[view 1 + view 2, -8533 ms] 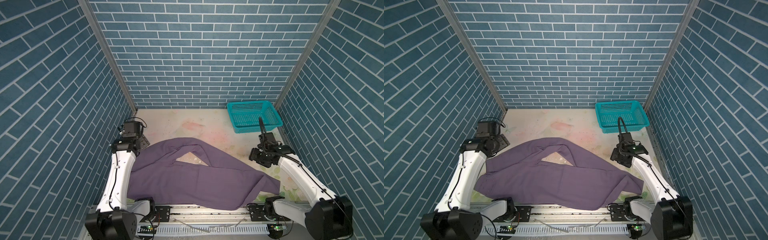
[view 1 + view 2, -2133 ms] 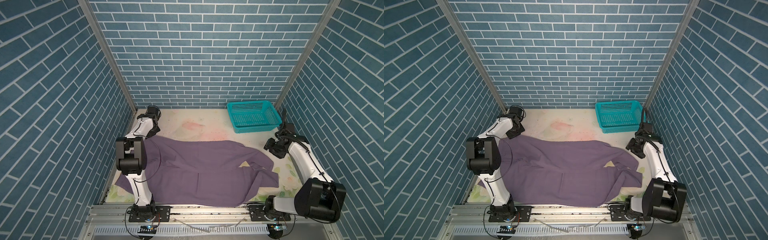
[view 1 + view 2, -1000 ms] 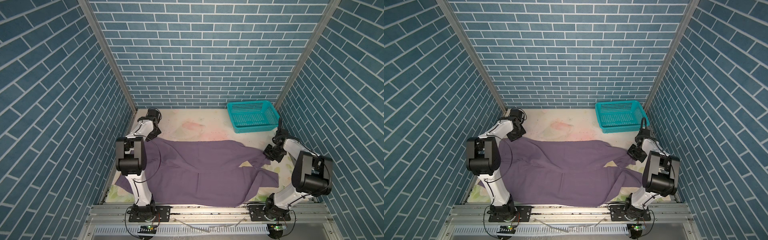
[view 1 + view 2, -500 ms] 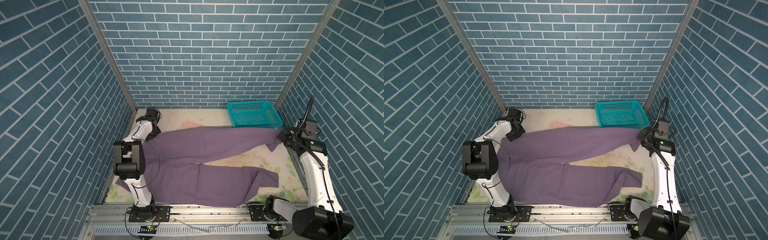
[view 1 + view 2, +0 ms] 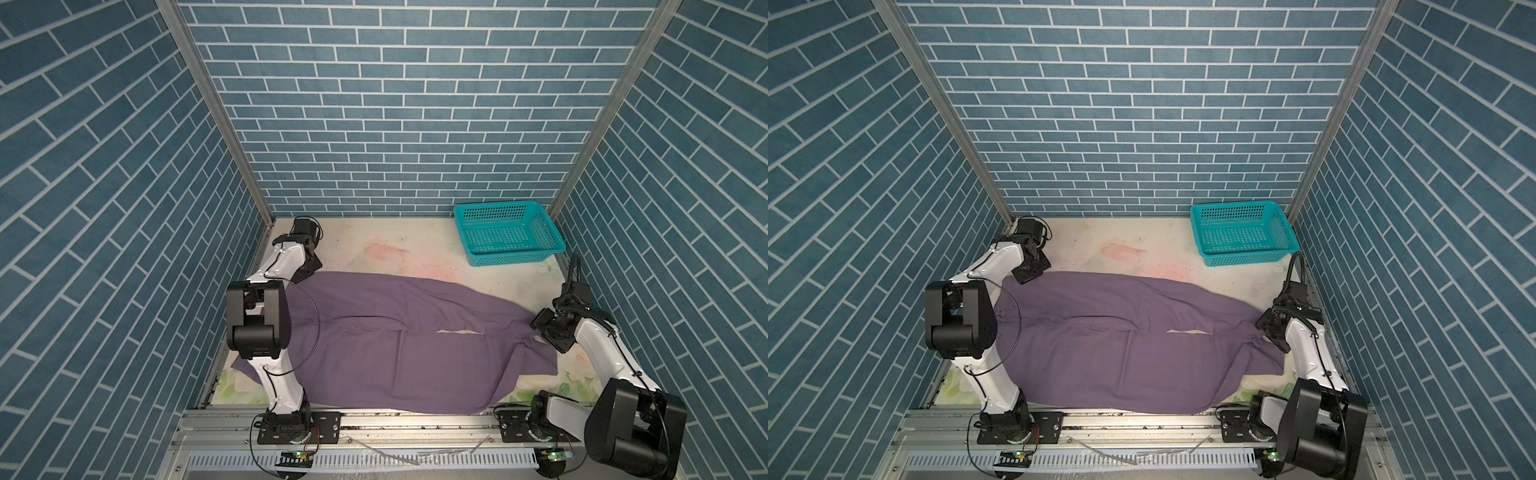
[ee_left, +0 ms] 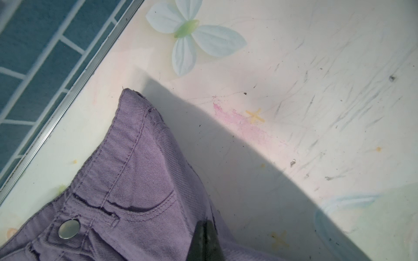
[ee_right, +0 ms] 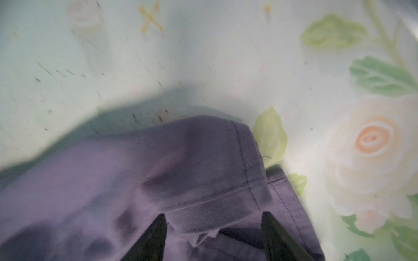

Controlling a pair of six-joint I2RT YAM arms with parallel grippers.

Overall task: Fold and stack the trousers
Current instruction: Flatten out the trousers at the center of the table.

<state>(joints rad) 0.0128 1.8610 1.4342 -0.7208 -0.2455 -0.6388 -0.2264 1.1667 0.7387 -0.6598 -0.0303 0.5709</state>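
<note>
The muted-purple trousers (image 5: 395, 349) (image 5: 1121, 353) lie flat across the table, waist at the left, the far leg lying against the near one with a thin gap between them. My left gripper (image 5: 309, 266) (image 5: 1027, 272) is at the back left corner of the cloth. In the left wrist view it (image 6: 205, 228) is shut on the trousers (image 6: 135, 169) beside the waistband with its metal button (image 6: 69, 229). My right gripper (image 5: 544, 332) (image 5: 1266, 328) hangs over the leg ends at the right. In the right wrist view it (image 7: 213, 215) is open, with the hem (image 7: 244, 158) lying loose below.
A teal plastic basket (image 5: 507, 232) (image 5: 1241, 232), empty, stands at the back right corner. Blue brick walls close in the table on three sides, and a metal rail (image 5: 415, 419) with both arm bases runs along the front. Bare flowered tabletop (image 5: 386, 245) shows behind the trousers.
My right gripper has come down from near the basket to the right front, laid the far leg against the near one and opened. The left gripper has come down and shut.
</note>
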